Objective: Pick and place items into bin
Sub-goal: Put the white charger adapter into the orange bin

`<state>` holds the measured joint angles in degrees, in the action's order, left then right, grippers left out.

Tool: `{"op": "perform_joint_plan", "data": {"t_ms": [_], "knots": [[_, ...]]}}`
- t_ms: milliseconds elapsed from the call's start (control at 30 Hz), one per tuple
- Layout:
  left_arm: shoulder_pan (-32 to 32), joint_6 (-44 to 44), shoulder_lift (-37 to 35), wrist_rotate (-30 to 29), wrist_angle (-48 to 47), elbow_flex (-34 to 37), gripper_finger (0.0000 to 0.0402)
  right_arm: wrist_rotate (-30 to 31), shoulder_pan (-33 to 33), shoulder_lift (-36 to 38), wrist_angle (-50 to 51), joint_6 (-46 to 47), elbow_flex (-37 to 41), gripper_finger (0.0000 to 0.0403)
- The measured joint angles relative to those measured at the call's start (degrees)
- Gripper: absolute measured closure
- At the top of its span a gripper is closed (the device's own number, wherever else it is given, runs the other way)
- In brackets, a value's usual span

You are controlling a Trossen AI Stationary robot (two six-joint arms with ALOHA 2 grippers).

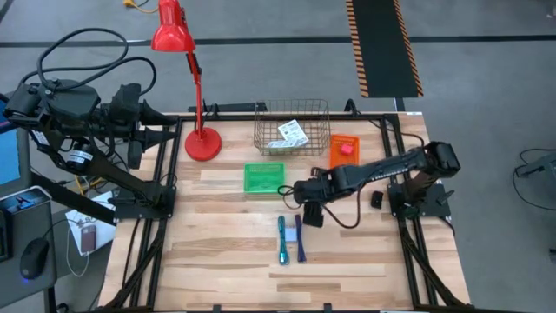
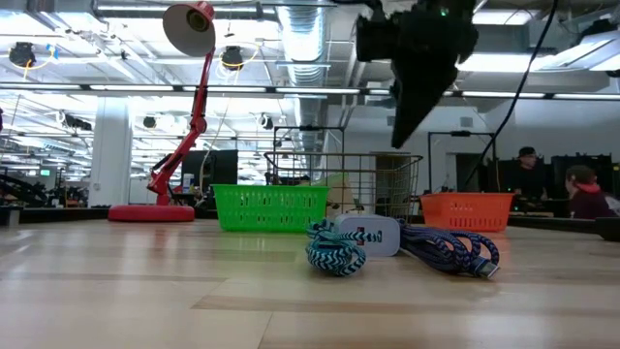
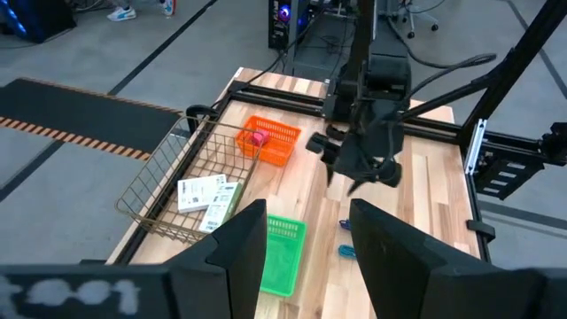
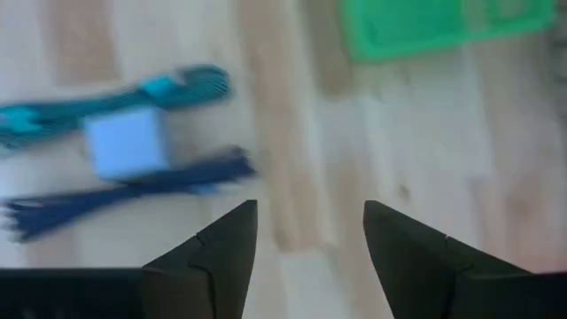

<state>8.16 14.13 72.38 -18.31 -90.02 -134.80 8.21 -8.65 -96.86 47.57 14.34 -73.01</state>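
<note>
The right claw (image 1: 295, 193) hangs above the pale wooden desk (image 1: 217, 261), its fingers parted with nothing between them, near the green plastic basket (image 1: 263, 177). Below it lie a teal-green braided cable (image 1: 283, 240) and a dark blue braided cable (image 1: 300, 239) side by side, a small pale blue-grey block (image 4: 127, 143) between them. The white printed flat packet (image 1: 293, 132) lies in the wire bin (image 1: 292, 127); the small pink-red block (image 1: 346, 149) sits in the orange basket (image 1: 345, 148). The left claw (image 3: 306, 244) waits off the desk's left edge, open and empty.
</note>
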Motion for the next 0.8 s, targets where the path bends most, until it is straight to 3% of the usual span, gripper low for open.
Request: {"op": "perform_joint_plan", "data": {"t_ms": [267,800], "knots": [[0.01,0.0,0.26,-0.04,0.02,0.0,0.025,-4.9,-2.12,-5.29,-10.41,0.06,-0.8,0.02],[0.02,0.0,4.34,-0.1,0.67,0.02,0.025,-5.36,-8.03,-12.57,-7.9,-0.85,-7.36,0.0184]]}}
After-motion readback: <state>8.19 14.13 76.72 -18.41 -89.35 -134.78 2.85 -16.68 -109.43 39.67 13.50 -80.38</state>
